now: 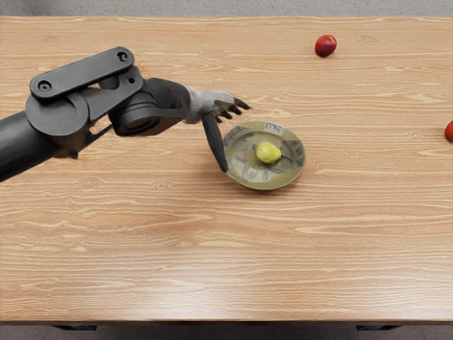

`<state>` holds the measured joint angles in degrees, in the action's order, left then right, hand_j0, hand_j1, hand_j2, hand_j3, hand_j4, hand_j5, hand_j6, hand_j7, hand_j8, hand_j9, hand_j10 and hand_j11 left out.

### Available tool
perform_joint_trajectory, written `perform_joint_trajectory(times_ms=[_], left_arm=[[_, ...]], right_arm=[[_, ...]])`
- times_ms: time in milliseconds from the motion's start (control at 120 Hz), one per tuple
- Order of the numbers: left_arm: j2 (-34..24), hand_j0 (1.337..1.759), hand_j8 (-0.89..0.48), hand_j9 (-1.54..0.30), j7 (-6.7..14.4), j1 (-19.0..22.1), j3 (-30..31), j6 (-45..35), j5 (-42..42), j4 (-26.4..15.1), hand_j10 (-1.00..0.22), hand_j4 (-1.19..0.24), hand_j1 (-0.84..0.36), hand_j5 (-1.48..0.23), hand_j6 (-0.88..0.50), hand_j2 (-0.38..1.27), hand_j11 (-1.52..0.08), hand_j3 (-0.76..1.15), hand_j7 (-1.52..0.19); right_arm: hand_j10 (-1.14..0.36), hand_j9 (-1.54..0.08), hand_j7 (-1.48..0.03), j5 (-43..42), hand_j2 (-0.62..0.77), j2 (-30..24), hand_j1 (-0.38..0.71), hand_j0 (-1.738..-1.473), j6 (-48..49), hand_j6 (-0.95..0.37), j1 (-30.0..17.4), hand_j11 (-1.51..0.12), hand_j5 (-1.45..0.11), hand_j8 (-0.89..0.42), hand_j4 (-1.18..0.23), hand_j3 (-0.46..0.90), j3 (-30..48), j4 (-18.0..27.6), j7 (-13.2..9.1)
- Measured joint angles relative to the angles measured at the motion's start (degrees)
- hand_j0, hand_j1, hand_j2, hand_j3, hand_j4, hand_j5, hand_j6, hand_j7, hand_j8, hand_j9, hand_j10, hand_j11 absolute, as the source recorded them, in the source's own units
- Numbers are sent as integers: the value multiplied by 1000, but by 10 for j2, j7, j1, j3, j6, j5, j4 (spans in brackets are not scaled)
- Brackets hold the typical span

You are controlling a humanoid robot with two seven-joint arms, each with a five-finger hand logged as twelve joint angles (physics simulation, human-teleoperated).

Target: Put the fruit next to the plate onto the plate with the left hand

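From the head view we look down on a light wooden table with a long horizontal grain; it fills nearly the whole frame. A thin strip of grey floor shows along the 12 o'clock edge and another along the 6 o'clock edge. Just off the table's middle, toward 3 o'clock, sits an olive plate painted with dark marks. On its rim at 12 o'clock we read digits that look like "1782"; the other marks we cannot read. The yellow-green fruit lies on the plate, near its centre. The left arm comes in from 9 o'clock, and the left hand hovers at the plate's 10 o'clock. Its dark-tipped fingers are loosely spread and hold nothing. The long thumb points down toward 6 o'clock across the plate's 9 o'clock rim; we cannot tell whether it touches. We count one plate, one yellow-green fruit, one arm with one hand, and two red things. One is a red fruit, well apart at the plate's 1 o'clock. The other is a red shape cut by the frame at 3 o'clock.
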<state>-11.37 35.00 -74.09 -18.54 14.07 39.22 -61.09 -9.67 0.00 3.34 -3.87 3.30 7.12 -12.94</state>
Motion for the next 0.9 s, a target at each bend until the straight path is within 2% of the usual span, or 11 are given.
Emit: perform_joint_trajectory(times_ms=[125,267,342,458,617,900], left_arm=[[-49,1658,-33,-44,0,6,-20,67,-69,-28,-35,-35,311,-45,-33,10,-44,0,-44],[-109,1658,-28,-36,0,21,-29,106,-114,-84,-29,-29,317,-37,-28,7,-36,0,-36],[-136,1658,-27,-34,0,52,-41,125,-125,-99,-27,-27,319,-34,-27,6,-34,0,-34],[-170,1658,-25,-32,0,83,-77,166,-131,-110,-25,-25,321,-32,-25,6,-31,0,-32],[-217,1658,-24,-30,0,88,-101,200,-148,-117,-24,-24,322,-30,-24,5,-30,0,-30],[-280,1658,-24,-29,0,91,-108,209,-173,-134,-23,-24,323,-29,-24,5,-29,0,-29]], right_arm=[[0,0,0,0,0,0,-349,-1658,0,0,0,0,0,0,0,0,0,0,0],[0,0,0,0,0,0,-349,-1658,1,0,0,0,0,0,0,0,0,1,0],[0,0,0,0,0,0,-349,-1658,1,0,0,0,0,0,0,0,0,1,0],[0,0,0,0,0,0,-349,-1658,1,0,0,0,0,0,0,0,0,1,0],[0,0,0,0,0,0,-349,-1658,1,0,0,0,0,0,0,0,0,1,0],[0,0,0,-1,0,0,-349,-1658,1,0,0,0,0,0,0,0,0,1,0]])
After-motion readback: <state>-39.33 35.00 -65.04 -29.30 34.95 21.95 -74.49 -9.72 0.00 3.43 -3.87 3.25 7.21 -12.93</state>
